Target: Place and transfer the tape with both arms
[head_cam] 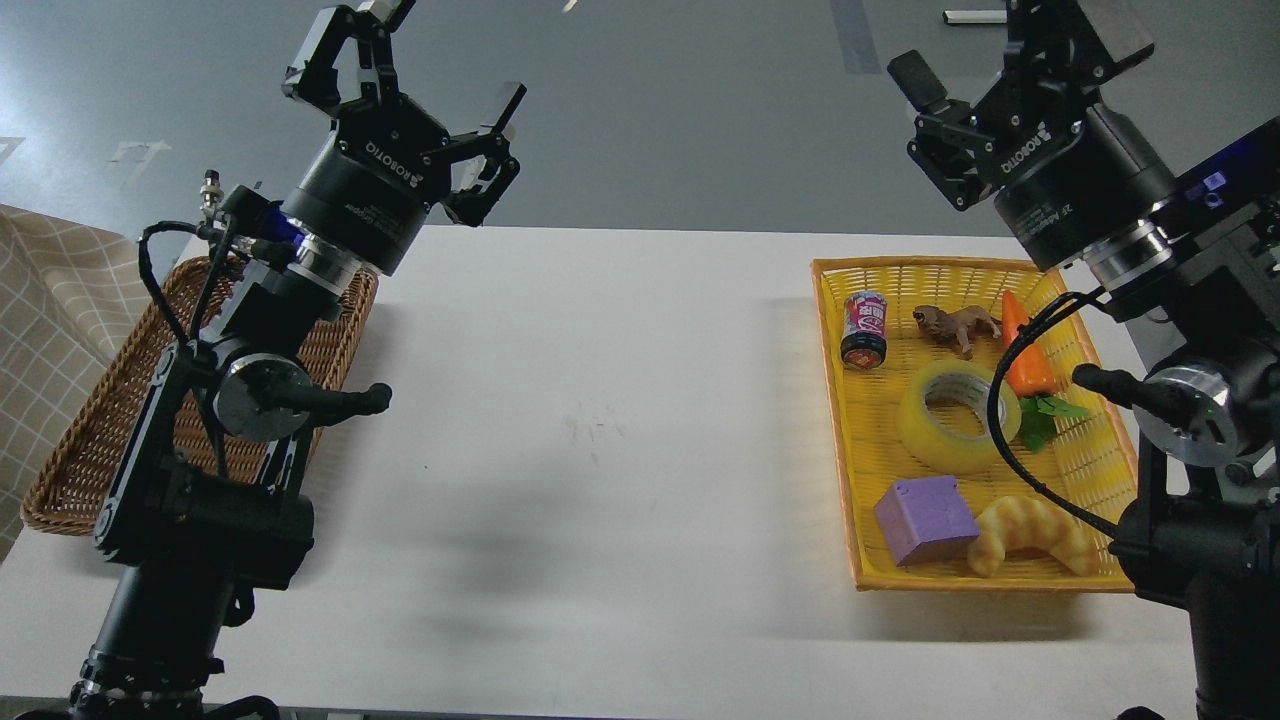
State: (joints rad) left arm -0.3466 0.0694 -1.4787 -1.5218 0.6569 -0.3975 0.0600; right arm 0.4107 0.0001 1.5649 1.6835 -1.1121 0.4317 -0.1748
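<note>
The tape (957,416), a translucent yellow-green roll with a pale core, lies flat in the middle of the yellow basket (838,430) on the right side of the white table. My left gripper (432,62) is raised above the table's far left, fingers spread open and empty. High at the far right is my right gripper (1010,50), also open with nothing in it, above and behind the basket. A black cable of the right arm loops in front of the tape's right edge.
In the yellow basket also lie a small can (864,330), a brown animal figure (957,326), a toy carrot (1030,362), a purple block (925,520) and a croissant toy (1030,535). A brown wicker basket (80,440) sits at the left, partly behind my left arm.
</note>
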